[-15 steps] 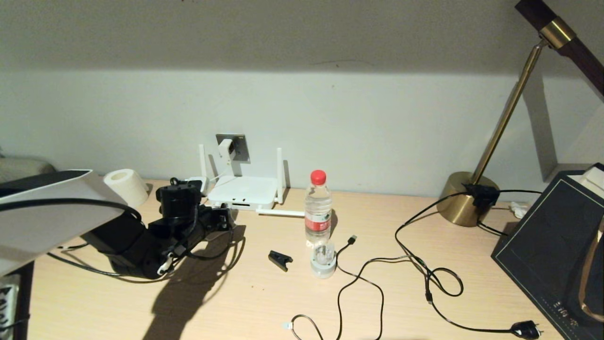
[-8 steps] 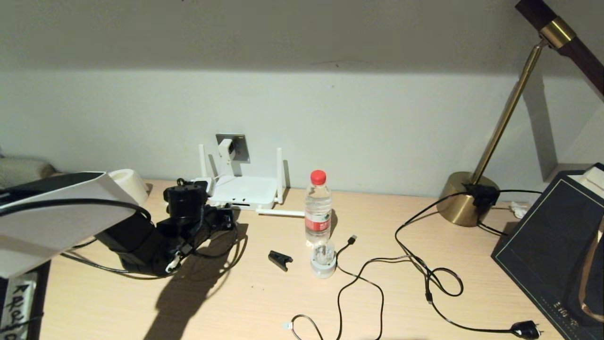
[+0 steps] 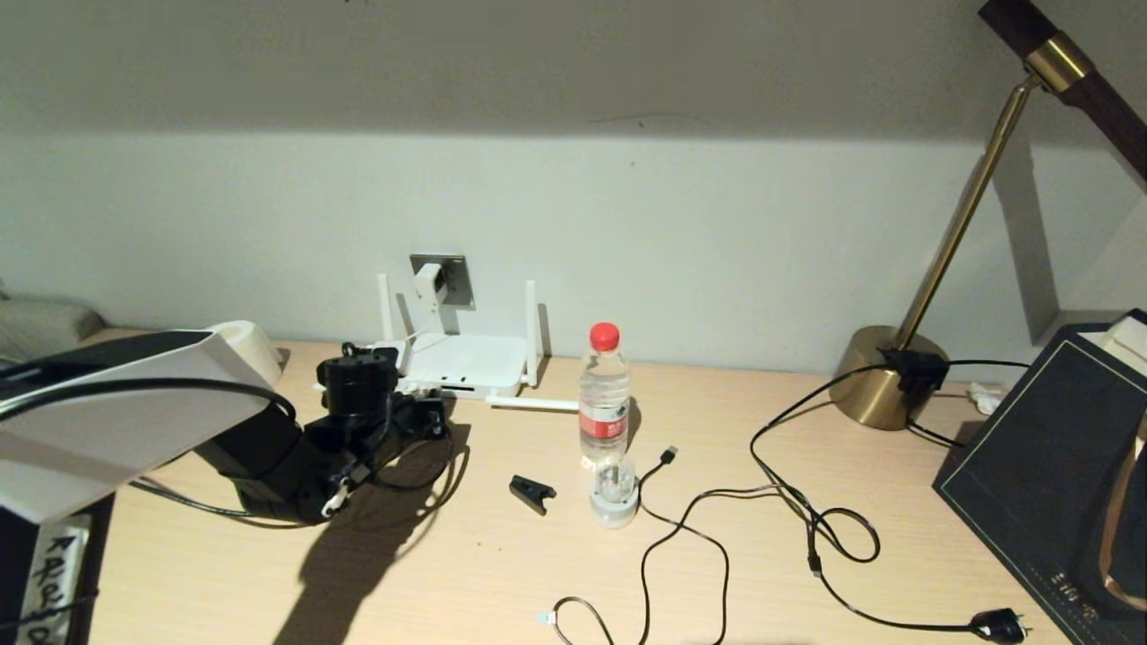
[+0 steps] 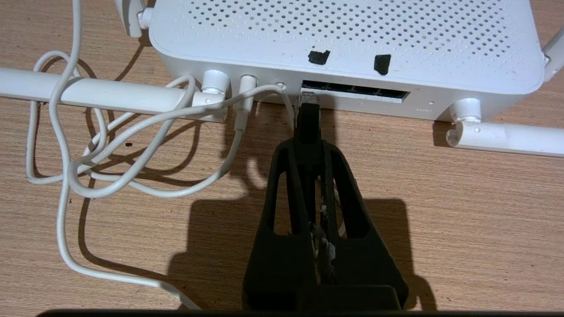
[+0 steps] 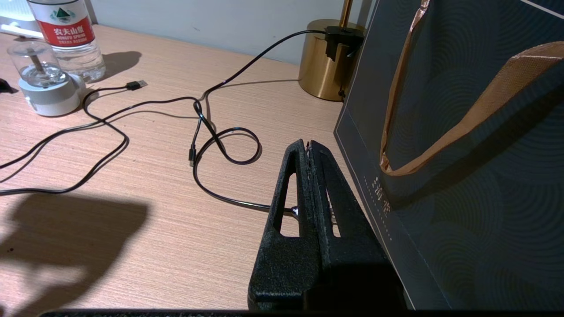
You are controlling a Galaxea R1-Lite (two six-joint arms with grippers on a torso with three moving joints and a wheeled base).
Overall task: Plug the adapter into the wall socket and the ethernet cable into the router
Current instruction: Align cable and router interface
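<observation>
The white router [image 3: 461,362] lies against the wall below the grey wall socket [image 3: 455,279]. The white adapter [image 3: 429,279] sits in the socket, and its white cord [image 4: 132,127] runs in loops to the router's back. My left gripper [image 4: 307,143] is shut on the black plug of the ethernet cable [image 4: 307,125]. The plug's clear tip is at the left end of the router's dark port slot [image 4: 354,91]; I cannot tell how deep it sits. In the head view the left gripper [image 3: 434,415] is just in front of the router. My right gripper [image 5: 308,146] is shut and empty.
A water bottle [image 3: 603,394] and a small clear-topped device [image 3: 614,494] stand right of the router, with a black clip [image 3: 531,493] nearby. A USB cable [image 3: 668,455] and the lamp cord [image 3: 824,537] lie across the desk. The brass lamp [image 3: 887,376] and a dark paper bag [image 5: 462,132] are at the right.
My left arm has moved down and a little to the right, carrying the ethernet plug closer to the router. The right arm and everything else stayed still.
</observation>
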